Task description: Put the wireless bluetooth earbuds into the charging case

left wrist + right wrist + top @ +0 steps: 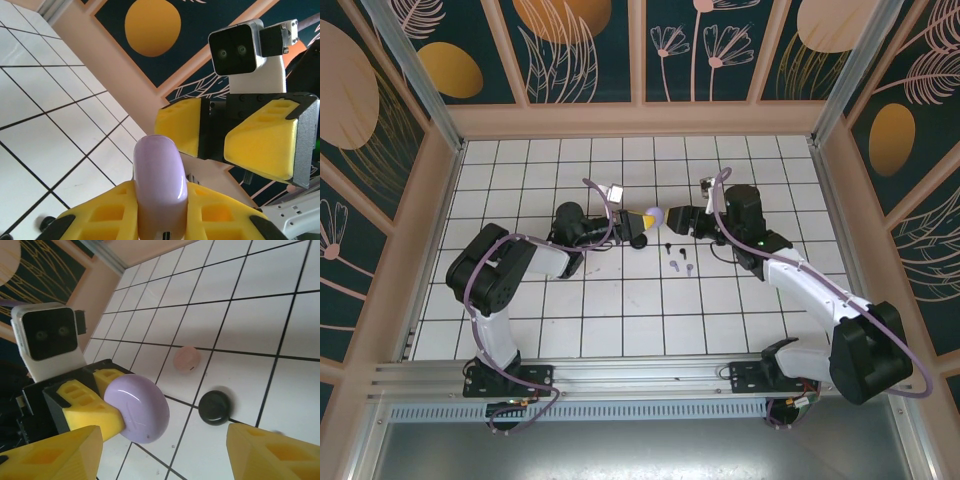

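My left gripper [640,223] is shut on a closed lilac charging case [653,217], held edge-on above the table's middle. In the left wrist view the case [160,182] sits upright between the yellow fingers [100,215]. My right gripper [673,219] faces it from the right, open, a short gap away and not touching. In the right wrist view the lilac case [137,407] lies just beyond my spread fingertips [55,455]. Several tiny earbuds [675,262] lie on the tiles just in front of both grippers, black and lilac ones among them.
A closed pink case [186,359] and a closed black case [215,407] rest on the white tiled table [620,300] below the grippers. Wooden walls [640,118] ring the table. Open tiles stretch toward the near edge.
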You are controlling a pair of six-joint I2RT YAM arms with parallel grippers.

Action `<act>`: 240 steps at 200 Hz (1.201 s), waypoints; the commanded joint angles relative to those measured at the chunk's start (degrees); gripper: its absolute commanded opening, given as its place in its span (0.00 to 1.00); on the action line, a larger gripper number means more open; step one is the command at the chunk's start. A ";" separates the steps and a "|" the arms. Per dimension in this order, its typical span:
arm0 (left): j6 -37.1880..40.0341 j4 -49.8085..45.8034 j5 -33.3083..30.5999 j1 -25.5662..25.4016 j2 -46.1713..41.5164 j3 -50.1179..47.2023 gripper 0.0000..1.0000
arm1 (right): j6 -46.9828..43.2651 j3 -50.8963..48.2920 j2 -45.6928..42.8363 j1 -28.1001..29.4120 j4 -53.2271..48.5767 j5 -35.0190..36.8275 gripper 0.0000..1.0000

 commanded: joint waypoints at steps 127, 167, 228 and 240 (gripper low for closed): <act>-1.46 2.48 4.84 -0.01 -5.98 -0.43 0.00 | -0.71 1.54 6.03 1.67 4.62 4.75 0.60; -0.32 1.05 4.47 0.01 -7.62 -0.88 0.00 | 0.47 -0.89 5.06 -0.61 4.33 6.30 0.57; 0.07 0.85 4.28 -0.01 -7.64 -1.19 0.00 | 0.34 -1.82 -1.87 -1.69 1.13 3.03 0.57; 0.06 0.98 4.38 -0.01 -7.62 -1.19 0.00 | 0.24 -1.82 -2.90 -1.62 1.07 0.46 0.57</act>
